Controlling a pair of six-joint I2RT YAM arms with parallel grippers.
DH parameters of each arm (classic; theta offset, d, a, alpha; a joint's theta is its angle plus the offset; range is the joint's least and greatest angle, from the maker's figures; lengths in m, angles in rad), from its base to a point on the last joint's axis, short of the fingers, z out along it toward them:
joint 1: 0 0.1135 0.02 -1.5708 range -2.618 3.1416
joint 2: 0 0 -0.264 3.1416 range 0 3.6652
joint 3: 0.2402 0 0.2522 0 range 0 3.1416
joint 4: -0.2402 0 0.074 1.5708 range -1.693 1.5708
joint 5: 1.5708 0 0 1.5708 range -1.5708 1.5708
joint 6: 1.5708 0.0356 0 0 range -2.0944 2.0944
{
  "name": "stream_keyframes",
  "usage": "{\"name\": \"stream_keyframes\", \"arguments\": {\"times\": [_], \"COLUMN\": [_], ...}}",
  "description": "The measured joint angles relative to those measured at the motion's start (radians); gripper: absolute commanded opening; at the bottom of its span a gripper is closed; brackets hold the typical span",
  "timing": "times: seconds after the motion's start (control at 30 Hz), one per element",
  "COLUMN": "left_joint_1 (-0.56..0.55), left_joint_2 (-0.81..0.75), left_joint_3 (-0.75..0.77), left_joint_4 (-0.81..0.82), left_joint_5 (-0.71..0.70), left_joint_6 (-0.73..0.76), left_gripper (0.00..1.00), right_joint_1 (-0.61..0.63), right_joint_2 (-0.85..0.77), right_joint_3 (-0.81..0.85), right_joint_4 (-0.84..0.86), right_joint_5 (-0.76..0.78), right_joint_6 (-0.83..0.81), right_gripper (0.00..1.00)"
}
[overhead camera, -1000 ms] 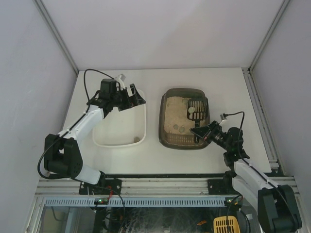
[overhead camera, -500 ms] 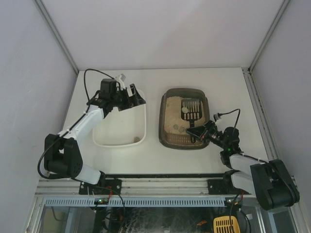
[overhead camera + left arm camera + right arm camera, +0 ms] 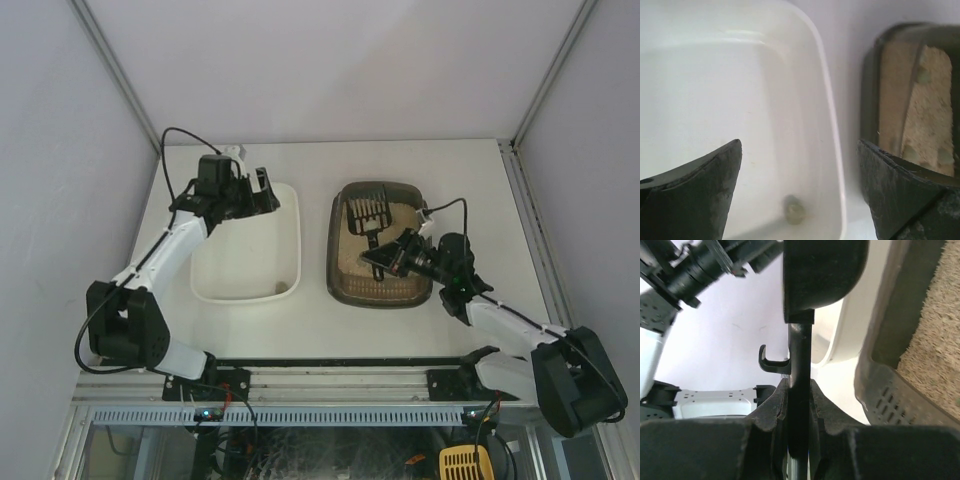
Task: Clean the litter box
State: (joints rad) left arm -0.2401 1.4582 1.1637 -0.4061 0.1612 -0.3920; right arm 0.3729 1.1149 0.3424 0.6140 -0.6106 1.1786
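Note:
The litter box (image 3: 336, 268) is a dark rounded tray with beige litter, at mid-table; in the left wrist view the litter box (image 3: 871, 90) shows at the right edge. A small black slotted scoop (image 3: 367, 208) hangs over its far end. My right gripper (image 3: 383, 256) is shut on the scoop's handle (image 3: 800, 347), the jaws pressed against both of its sides. My left gripper (image 3: 270, 192) is open over the far right corner of a white tray (image 3: 240, 290), with nothing between its fingers (image 3: 715, 175).
One greenish clump (image 3: 794, 209) lies in the white tray (image 3: 830, 115) near its right wall. Several clumps (image 3: 923, 76) sit in the litter. The litter box rim (image 3: 885, 385) is close on the right of the right gripper (image 3: 800, 382). Walls enclose the table on three sides.
My right arm swung left over the litter box and carried the scoop from the right side to the far left end. My left gripper drew back a little to the left.

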Motion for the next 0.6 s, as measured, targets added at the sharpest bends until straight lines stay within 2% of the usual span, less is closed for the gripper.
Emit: {"name": "stream_keyframes", "arguments": {"times": [0.1, 0.27, 0.43, 0.6], "left_joint_1": [0.068, 0.278, 0.415, 0.523], "left_joint_2": [-0.008, -0.087, -0.14, -0.143], "left_joint_3": [0.076, 0.133, 0.135, 0.135], "left_joint_4": [-0.037, -0.046, -0.057, -0.09], "left_joint_5": [-0.055, -0.124, -0.197, -0.201], "left_joint_6": [0.055, 0.078, 0.096, 0.098], "left_gripper": [1.0, 1.0, 1.0, 1.0], "right_joint_1": [0.08, 0.224, 0.387, 0.551], "right_joint_2": [0.0, 0.065, 0.28, 0.599], "right_joint_3": [0.122, 0.364, 0.708, 1.146], "right_joint_4": [-0.181, -0.491, -0.817, -1.128], "right_joint_5": [0.053, 0.193, 0.393, 0.611], "right_joint_6": [-0.09, -0.249, -0.401, -0.545], "right_gripper": [0.0, 0.0, 0.0, 0.0]}}
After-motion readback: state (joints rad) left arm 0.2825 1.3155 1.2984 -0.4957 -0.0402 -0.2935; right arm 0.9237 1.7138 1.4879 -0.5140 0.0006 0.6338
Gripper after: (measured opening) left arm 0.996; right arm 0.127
